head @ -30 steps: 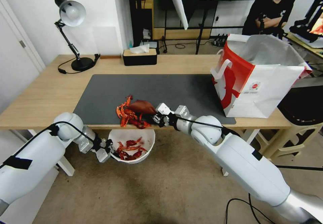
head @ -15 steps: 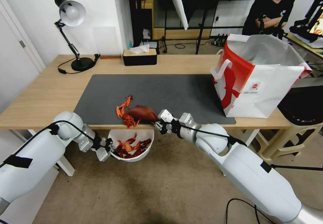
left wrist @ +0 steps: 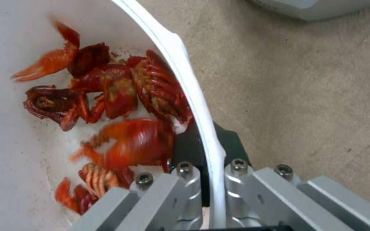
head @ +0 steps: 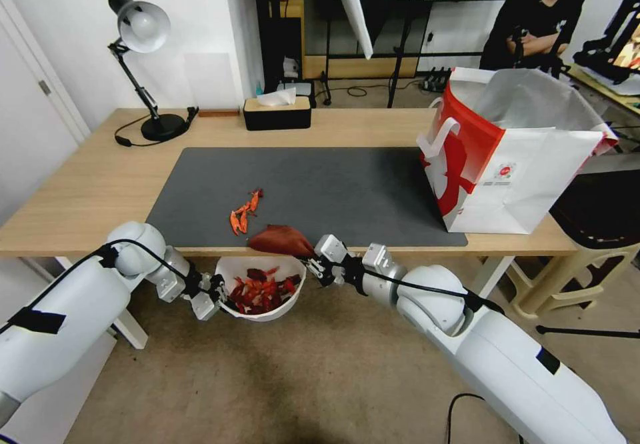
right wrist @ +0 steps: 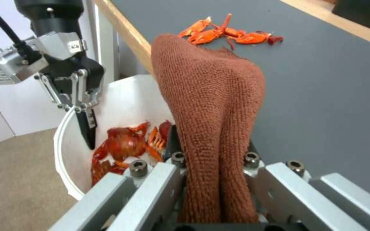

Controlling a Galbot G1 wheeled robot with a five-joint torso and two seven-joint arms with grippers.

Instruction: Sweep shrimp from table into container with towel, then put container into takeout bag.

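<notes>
My left gripper (head: 215, 293) is shut on the rim of the white container (head: 267, 311), holding it below the table's (head: 80, 184) front edge. Several red shrimp (head: 261, 291) lie inside the container (left wrist: 5, 179); the left wrist view shows the shrimp (left wrist: 120, 96) close up against its wall. My right gripper (head: 311, 264) is shut on the rust-red towel (head: 280, 239), which hangs over the table's front edge above the container. A few shrimp (head: 243, 213) stay on the dark mat (head: 333, 184); the right wrist view shows these shrimp (right wrist: 228, 32) beyond the towel (right wrist: 210, 96). The takeout bag (head: 527, 164) stands open at the table's right end.
A black tissue box (head: 277, 112) and a desk lamp (head: 143, 31) stand along the table's far edge. Beige carpet (head: 300, 377) lies under the container. A stool (head: 593, 231) sits to the right of the table.
The right gripper pulled the towel back to the table's front edge, pushing most of the shrimp pile off into the container. A few shrimp stayed behind on the mat.
</notes>
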